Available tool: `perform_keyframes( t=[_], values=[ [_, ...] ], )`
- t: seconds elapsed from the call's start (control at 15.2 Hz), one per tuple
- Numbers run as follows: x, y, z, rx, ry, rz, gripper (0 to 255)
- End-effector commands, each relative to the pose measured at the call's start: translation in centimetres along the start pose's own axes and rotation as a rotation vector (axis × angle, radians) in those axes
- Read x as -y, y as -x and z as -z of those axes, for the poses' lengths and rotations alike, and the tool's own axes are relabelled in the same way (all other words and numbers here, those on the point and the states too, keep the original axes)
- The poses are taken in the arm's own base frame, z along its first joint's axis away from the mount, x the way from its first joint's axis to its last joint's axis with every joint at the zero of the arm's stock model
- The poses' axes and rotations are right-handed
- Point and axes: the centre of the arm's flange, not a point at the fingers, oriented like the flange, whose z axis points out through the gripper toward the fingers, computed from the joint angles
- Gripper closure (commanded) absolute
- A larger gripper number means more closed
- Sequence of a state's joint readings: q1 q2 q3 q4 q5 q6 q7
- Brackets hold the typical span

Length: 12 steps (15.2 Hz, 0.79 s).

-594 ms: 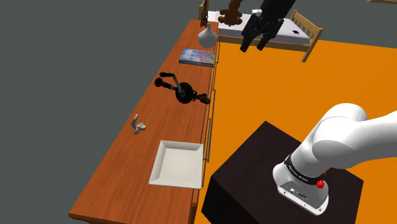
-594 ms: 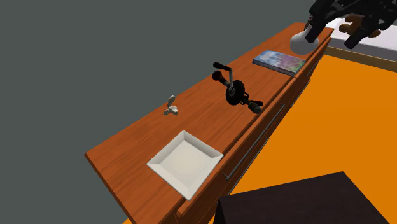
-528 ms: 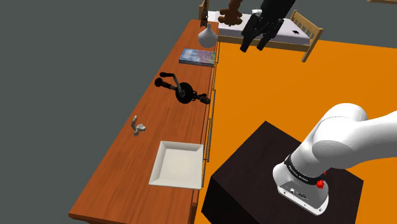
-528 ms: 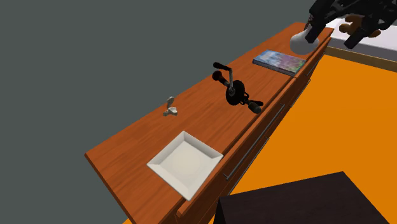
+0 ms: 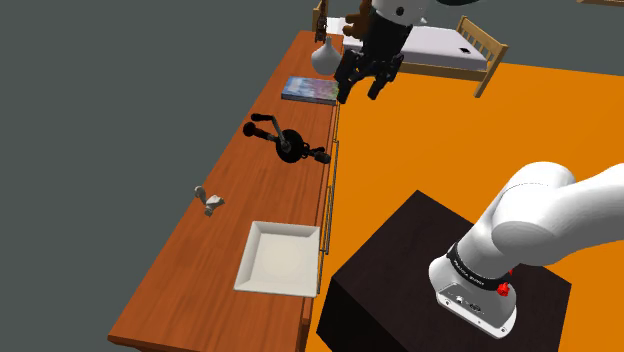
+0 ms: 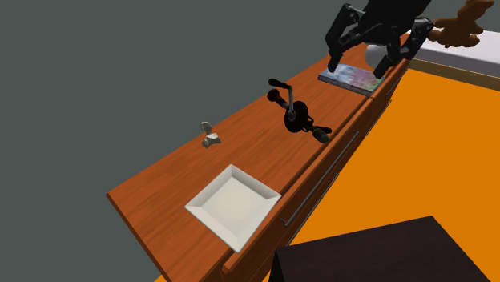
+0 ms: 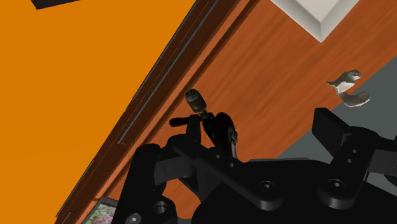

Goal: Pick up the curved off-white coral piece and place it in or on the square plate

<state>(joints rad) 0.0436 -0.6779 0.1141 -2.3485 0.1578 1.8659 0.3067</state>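
Well apart: gripper (image 5: 359, 95), fingers spread, above the counter's (image 5: 240, 170) far end.
Coral piece (image 5: 208, 200) lies there near the square plate (image 5: 280, 258); likely light, rigid, brittle (pinch its thicker middle).

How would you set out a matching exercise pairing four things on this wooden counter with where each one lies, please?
Things:
1. coral piece
2. square plate
3. black hand drill
4. book

Places on the counter, as the shoulder view shows it:
A. next to the white vase
B. lowest, by the drawer edge
C. alone near the left edge
D. in the middle, between plate and book

Pairs: 1-C, 2-B, 3-D, 4-A.
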Motion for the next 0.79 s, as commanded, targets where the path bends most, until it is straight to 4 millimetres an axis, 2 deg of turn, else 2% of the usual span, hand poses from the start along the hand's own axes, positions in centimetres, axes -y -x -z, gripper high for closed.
perform_keyframes(
  t=[0.0,0.73],
  values=[
    [1.9,-0.6,-2.1,0.004,0.004,-0.016,0],
    [12.4,-4.3,-11.9,0.029,0.027,-0.095,0]
  ],
)
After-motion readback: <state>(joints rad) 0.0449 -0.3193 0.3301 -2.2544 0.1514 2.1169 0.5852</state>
